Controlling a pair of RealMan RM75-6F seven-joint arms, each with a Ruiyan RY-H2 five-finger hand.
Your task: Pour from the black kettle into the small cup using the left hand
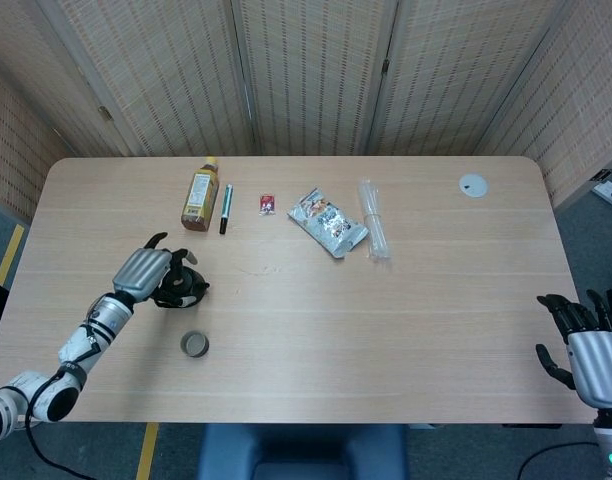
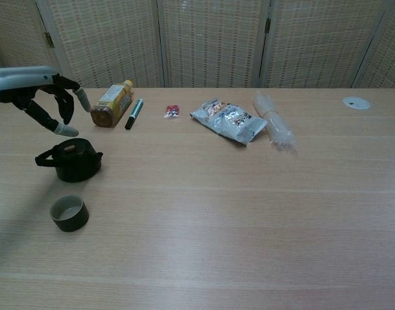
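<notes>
The black kettle [image 2: 71, 159] stood near the tabletop's [image 2: 249, 213] left edge, the small cup [image 2: 69, 213] just in front. The left hand [image 2: 39, 97] hovered above, fingers [image 2: 67, 130] spread, empty. It looked rigid and weighty; its handle seemed the best hold. A bottle [image 2: 111, 103] and pen [image 2: 133, 113] lay behind, clear.

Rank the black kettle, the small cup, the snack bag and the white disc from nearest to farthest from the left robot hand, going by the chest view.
1. black kettle: just below the left robot hand, not held.
2. small cup: front left, nearer the camera than the kettle.
3. snack bag: middle of the table, toward the back.
4. white disc: far right, near the back edge.
</notes>
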